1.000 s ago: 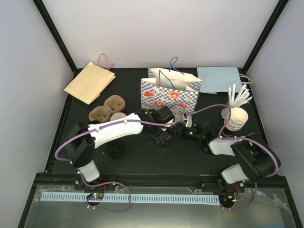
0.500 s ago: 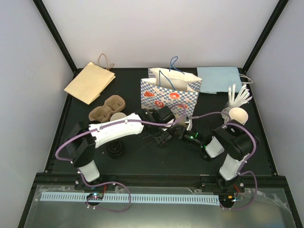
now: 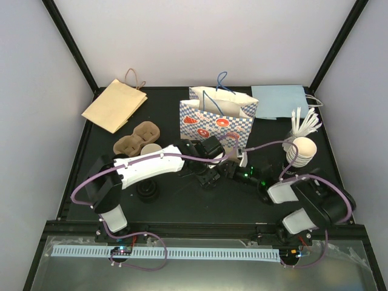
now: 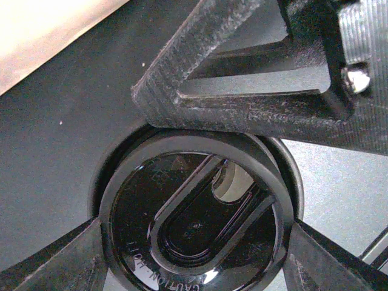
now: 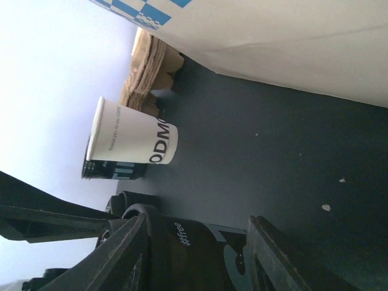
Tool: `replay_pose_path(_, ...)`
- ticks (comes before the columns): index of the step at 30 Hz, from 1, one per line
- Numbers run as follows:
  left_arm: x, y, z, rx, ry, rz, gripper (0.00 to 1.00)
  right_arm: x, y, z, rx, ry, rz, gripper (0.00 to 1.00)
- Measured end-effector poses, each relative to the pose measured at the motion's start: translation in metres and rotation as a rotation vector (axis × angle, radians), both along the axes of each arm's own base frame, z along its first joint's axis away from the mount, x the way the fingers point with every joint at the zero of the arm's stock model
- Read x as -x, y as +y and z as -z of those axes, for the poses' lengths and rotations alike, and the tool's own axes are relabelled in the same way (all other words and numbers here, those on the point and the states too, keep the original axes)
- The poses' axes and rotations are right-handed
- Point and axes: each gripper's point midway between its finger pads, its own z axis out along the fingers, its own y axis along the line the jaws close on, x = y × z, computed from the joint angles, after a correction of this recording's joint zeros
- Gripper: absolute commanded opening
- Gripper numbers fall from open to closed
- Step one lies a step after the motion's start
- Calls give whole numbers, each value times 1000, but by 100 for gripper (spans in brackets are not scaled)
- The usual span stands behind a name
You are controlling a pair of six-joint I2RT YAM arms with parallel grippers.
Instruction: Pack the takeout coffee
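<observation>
we found the dark coffee cup (image 5: 182,242) near the middle of the desk (image 3: 182,203), just in front of the blue-checked paper bag (image 3: 215,118) and outside it. its side was almost black, with white "#free" lettering. a glossy black lid (image 4: 194,224) covered its top. the lid was round with a raised rim and an oval recess across the middle. it had "caution hot" embossed near the edge and a small sip hole that showed pale inside. the left tool (image 4: 194,260) hung over it, its two fingers (image 4: 54,267) pinching the lid at opposite sides of the rim. the right tool (image 5: 197,248) was partly open at the cup's side, and one of its fingers crossed just past the lid in the left wrist view. we could not tell whether the cup rested on the desk. a white paper cup (image 5: 130,140) stood farther off, beside a brown pulp carrier (image 3: 136,138).
</observation>
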Motion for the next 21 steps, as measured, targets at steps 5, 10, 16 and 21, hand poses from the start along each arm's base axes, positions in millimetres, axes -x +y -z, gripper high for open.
replay_pose_path(5, 1, 0, -1, 3, 2, 8, 62, 0, -1, -4, 95, 21, -27, 47)
replay_pose_path(10, 2, 1, -1, 3, 2, 10, 62, -1, 3, -4, 120, 41, -69, 47)
replay_pose_path(16, 6, 0, 0, -6, 1, 23, 62, -6, 13, -3, 97, 52, -124, 47)
replay_pose_path(21, 13, -2, 0, -14, 3, 52, 62, -6, 21, 1, 81, 67, -168, 47)
